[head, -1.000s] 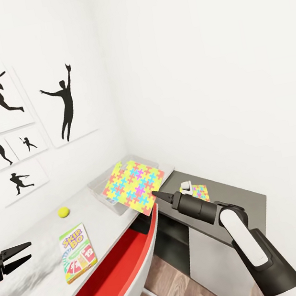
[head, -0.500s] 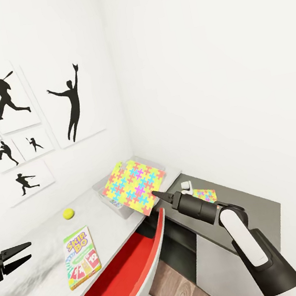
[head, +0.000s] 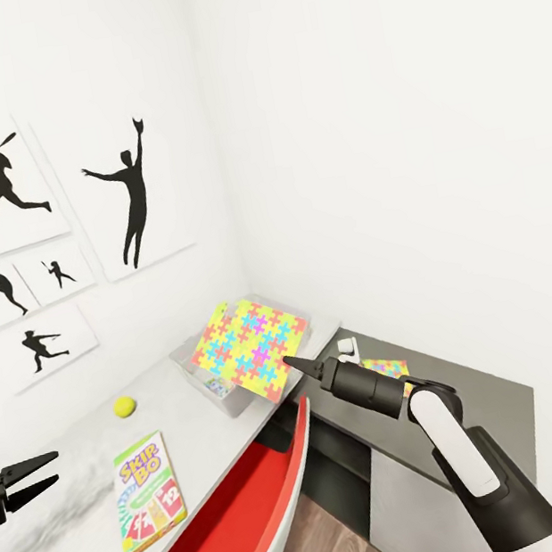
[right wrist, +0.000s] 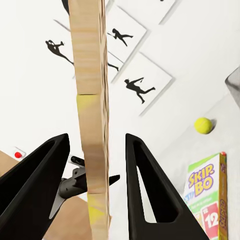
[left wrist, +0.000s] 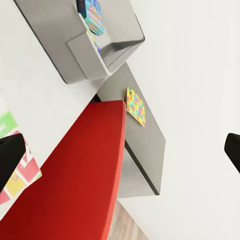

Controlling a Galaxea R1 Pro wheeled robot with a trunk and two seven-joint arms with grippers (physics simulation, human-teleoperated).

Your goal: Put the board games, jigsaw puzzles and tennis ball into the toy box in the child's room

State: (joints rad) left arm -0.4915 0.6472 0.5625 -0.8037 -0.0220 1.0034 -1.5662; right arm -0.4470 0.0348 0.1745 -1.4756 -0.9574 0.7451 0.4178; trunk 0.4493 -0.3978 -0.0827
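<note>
Right fingers [head: 289,363]: clamped on puzzle [head: 251,347] edge. Puzzle tilted, extends ahead of fingers, short of toy box [head: 205,375]; box lies below and beyond fingertips. Left fingers [head: 31,478]: apart, empty, well off. Right arm nearer.

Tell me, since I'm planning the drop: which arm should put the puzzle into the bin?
Right. Its gripper already pinches the puzzle, not yet over the bin. The left gripper, jaws open, waits far off near the Skip-Bo box.
</note>
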